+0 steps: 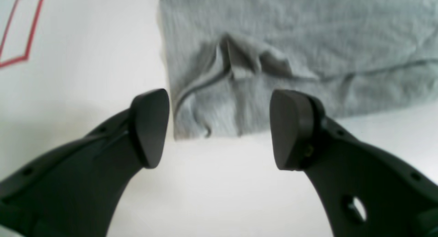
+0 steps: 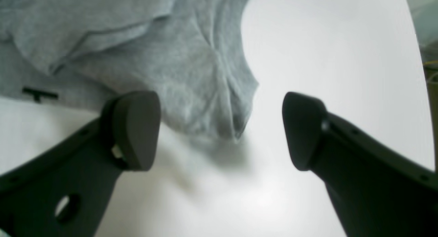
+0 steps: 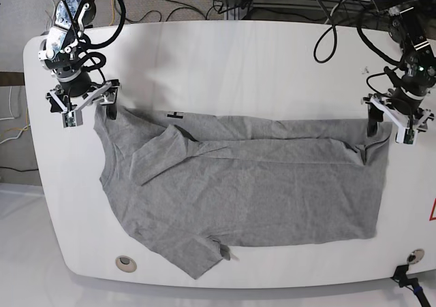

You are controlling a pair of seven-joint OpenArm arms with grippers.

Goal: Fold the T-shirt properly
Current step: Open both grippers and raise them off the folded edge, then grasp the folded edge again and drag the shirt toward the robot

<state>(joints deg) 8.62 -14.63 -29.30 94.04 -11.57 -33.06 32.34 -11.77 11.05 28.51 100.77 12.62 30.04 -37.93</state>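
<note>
Grey T-shirt spread across the middle of the white table, top edge already folded down, one sleeve flopped over the chest and the other poking toward the near edge. Small dark mark on the fabric near the collar (too blurry to read, sort of T-shaped in the right wrist view). Left gripper hanging just over the rumpled hem corner, jaws wide apart, holding nothing. Right gripper same deal at the shoulder corner, gaping and empty. Red outline printed on the table off to the side, no legible text.
</note>
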